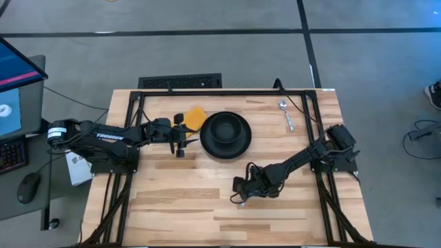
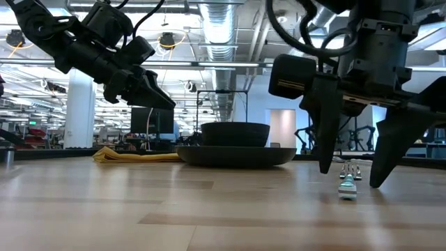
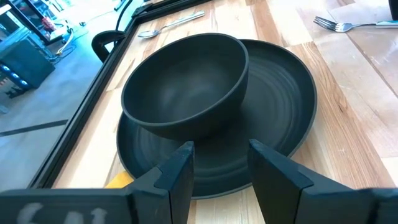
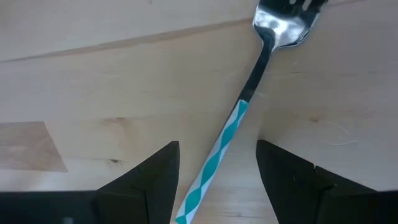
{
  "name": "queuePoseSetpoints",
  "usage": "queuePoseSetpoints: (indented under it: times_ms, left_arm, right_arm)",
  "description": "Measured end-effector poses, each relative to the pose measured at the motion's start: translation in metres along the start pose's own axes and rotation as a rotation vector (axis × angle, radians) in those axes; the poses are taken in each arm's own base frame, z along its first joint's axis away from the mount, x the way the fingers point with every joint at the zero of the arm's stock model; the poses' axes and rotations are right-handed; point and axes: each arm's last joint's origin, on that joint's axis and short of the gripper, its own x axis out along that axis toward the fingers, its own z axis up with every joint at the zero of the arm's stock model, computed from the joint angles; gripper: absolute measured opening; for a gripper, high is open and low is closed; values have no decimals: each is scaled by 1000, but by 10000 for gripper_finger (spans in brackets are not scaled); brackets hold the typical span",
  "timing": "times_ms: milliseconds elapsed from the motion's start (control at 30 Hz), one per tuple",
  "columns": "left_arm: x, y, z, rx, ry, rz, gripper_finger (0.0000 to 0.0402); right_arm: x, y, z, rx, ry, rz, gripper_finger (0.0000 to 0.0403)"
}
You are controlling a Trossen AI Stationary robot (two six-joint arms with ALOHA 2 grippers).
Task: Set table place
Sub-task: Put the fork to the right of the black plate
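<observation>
A black bowl (image 1: 225,129) stands in a round black plate (image 1: 207,146) at the table's far middle. The plate also shows in the left wrist view (image 3: 292,106). A yellow-orange cloth (image 1: 195,118) lies flat with one edge under the plate's far-left rim. A silvery spoon (image 1: 286,114) lies on the table at the far right. A fork with a teal-and-white striped handle (image 4: 219,158) lies flat at the near middle. My left gripper (image 3: 221,168) is open, raised just left of the plate. My right gripper (image 4: 217,168) is open and points down, one finger on each side of the fork's handle without touching it.
The table (image 1: 179,207) has a thin black frame (image 1: 207,91) along its edges. Bare planks lie on the near half. A monitor, a keyboard and a mouse (image 1: 27,187) sit off the table's left side.
</observation>
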Motion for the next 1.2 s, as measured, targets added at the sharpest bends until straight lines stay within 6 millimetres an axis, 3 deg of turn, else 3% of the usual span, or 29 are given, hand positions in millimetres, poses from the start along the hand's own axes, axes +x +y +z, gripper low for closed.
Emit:
queuePoseSetpoints:
  times_ms: [333,833,1200]
  left_arm:
    - [0,0,0,0,-1,0,140]
    - [0,0,0,-1,-2,1,140]
    - [0,0,0,-2,-2,1,140]
  right_arm:
    - [4,1,3,-14,21,-28,233]
    - [5,-2,5,-36,40,-83,101]
    - [5,-4,5,-34,63,-112,57]
